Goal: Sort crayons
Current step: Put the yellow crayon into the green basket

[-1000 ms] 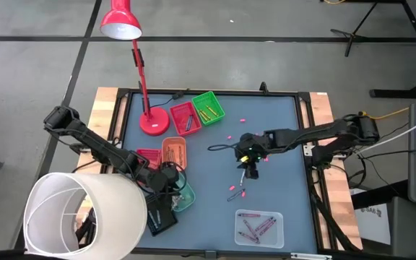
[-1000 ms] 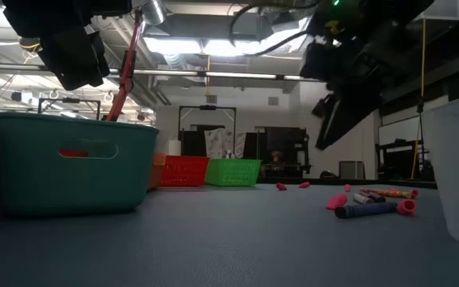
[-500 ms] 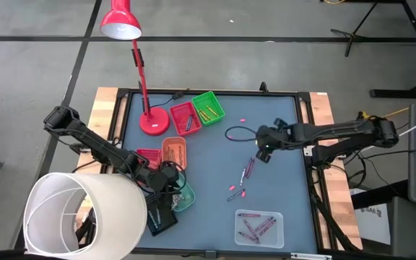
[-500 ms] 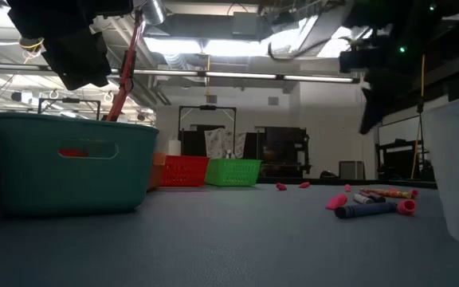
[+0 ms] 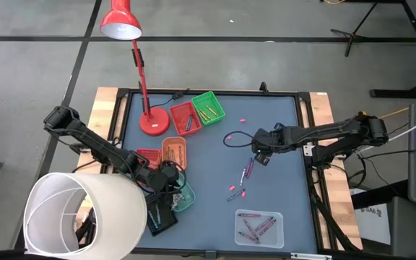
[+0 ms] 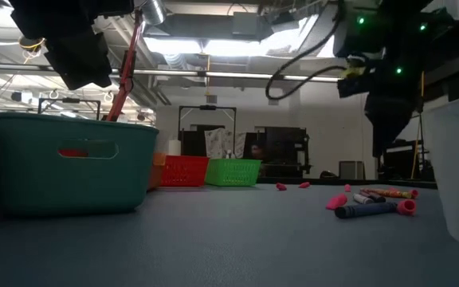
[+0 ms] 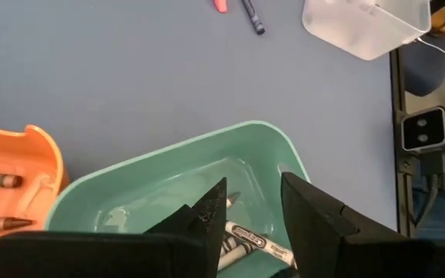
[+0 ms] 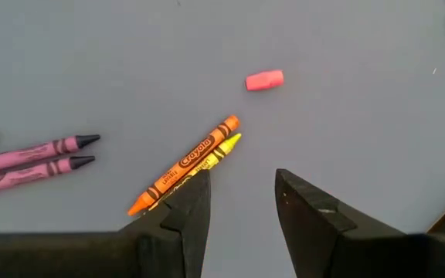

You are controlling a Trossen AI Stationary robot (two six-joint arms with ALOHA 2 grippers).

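Loose crayons lie on the blue mat: an orange and a yellow one (image 8: 185, 162) side by side, two purple ones (image 8: 33, 158) and a short pink piece (image 8: 264, 80). In the high view they form a small cluster (image 5: 246, 172) right of the middle. My right gripper (image 5: 259, 156) hangs open above and just right of them, pointing steeply down, and touches nothing. My left gripper (image 7: 253, 208) stands open above the teal tray (image 7: 176, 174) at the near left. A pale crayon (image 7: 249, 238) lies on that tray's floor.
Green (image 5: 208, 107), red (image 5: 185, 118) and orange (image 5: 174, 152) trays hold crayons at the far left. A clear tray (image 5: 259, 226) with several crayons sits near the front. A red desk lamp (image 5: 152, 121) stands at the far left, and a white shade (image 5: 85, 217) covers the near-left corner.
My right gripper has gone from above the crayon cluster toward the table's right edge. It has turned about and tipped to point more steeply down, staying open. The crayons it had covered now show in the high view.
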